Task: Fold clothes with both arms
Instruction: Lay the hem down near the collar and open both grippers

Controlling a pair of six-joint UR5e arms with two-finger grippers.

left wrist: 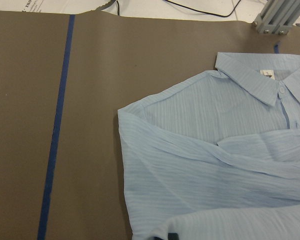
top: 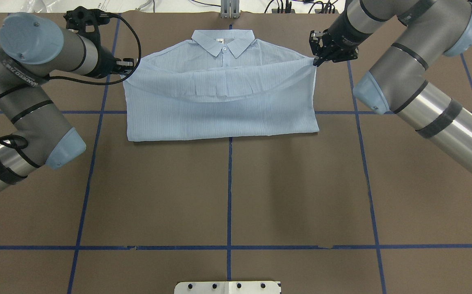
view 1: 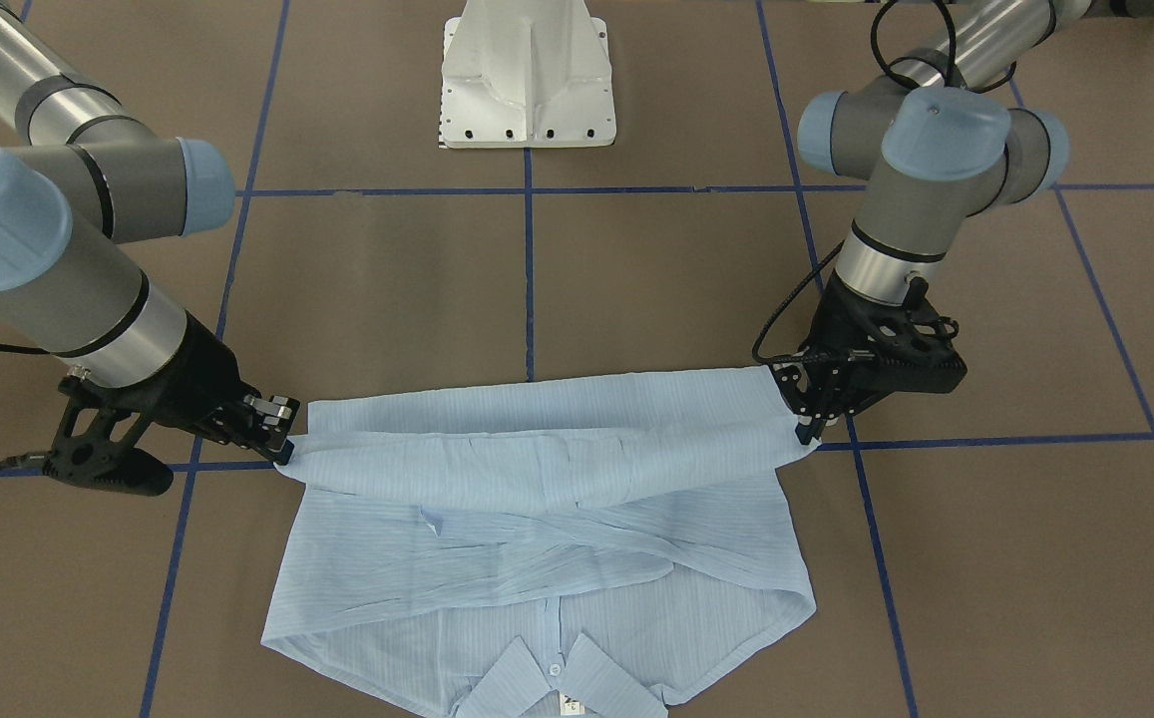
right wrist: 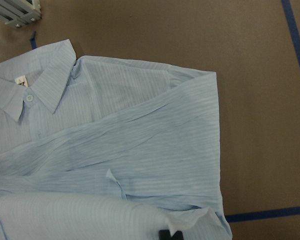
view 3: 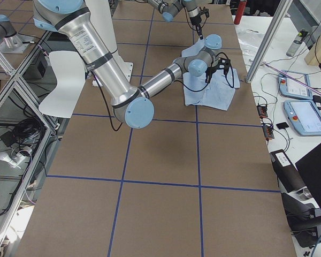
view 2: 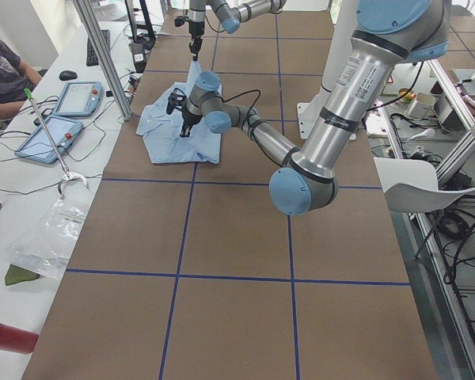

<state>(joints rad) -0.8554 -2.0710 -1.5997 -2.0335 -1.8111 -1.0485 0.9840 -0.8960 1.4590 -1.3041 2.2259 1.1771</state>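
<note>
You see the left gripper (view 1: 808, 427) and right gripper (view 1: 280, 439) each clamped on one folded-over hem corner of the pale-blue shirt (view 1: 537, 558).

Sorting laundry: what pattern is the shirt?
The shirt is pale blue, finely striped; right wrist view.

Robotics lab: robot arms (view 2: 340, 111) over tape-gridded table (view 2: 237, 229); control tablets (view 2: 77, 98) on bench, left edge; aluminium post (view 2: 101, 55); cables (view 2: 453, 234) at right.
</note>
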